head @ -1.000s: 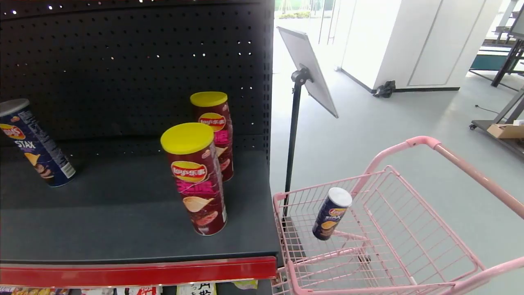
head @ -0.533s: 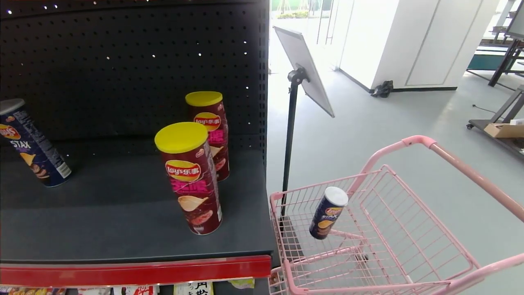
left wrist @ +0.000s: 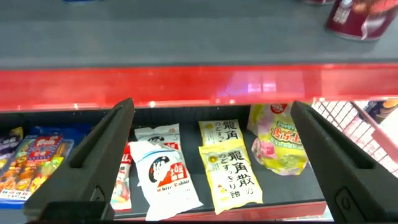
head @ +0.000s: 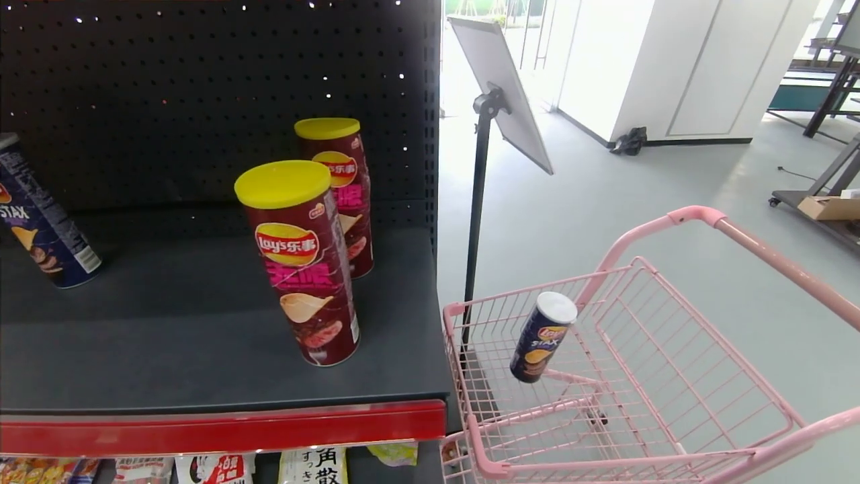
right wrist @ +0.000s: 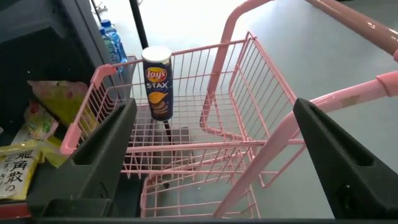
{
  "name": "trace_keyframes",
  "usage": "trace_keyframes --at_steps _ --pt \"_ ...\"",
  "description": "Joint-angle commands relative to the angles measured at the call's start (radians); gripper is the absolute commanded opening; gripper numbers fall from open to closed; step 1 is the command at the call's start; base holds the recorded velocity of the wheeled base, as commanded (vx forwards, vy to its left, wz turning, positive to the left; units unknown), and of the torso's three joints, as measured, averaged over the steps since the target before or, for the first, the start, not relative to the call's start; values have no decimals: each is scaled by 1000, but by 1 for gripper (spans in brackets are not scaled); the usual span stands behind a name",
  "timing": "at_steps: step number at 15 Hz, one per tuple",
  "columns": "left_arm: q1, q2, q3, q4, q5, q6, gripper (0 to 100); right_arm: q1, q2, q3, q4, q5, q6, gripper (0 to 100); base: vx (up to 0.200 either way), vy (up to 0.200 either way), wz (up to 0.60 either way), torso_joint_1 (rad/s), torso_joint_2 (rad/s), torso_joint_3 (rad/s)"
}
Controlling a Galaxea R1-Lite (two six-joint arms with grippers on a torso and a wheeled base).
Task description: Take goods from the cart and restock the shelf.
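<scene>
In the head view, the blue shelf can (head: 40, 215) at 9 o'clock on the shelf (head: 168, 323) is cut off by the picture edge, so its lid barely shows. The back red can (head: 336, 195) is partly hidden behind the front red can (head: 299, 262). Both have yellow lids. The snack bags (left wrist: 230, 168) sit under the shelf's red strip (head: 222, 427), and some are cut off. The cart can (head: 543, 336) stands inside the pink cart (head: 695, 215) at 4 o'clock, near the shelf side. It is dark blue with a white lid and a chip picture. The left claw (left wrist: 211, 106) is wide and holds nothing, facing the snack bags. The right claw (right wrist: 216, 102) is wide and holds nothing, facing the cart.
</scene>
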Motion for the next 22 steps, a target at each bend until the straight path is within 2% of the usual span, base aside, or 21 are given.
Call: trace_keyframes --at_steps 1,7,13,19,22 --pt "1 1 0 0 0 0 100 1 1 0 0 0 0 100 0 0 0 -173 393 232" --pt "1 1 0 0 0 0 100 1 1 0 0 0 -1 100 0 0 0 -195 484 281" --pt "1 1 0 0 1 -2 100 1 1 0 0 0 -1 100 0 0 0 -22 59 37" --pt "1 1 0 0 1 -2 100 1 1 0 0 0 -1 100 -200 0 0 0 10 5" --pt "1 1 0 0 1 0 100 1 1 0 0 0 -1 100 0 0 0 0 0 0"
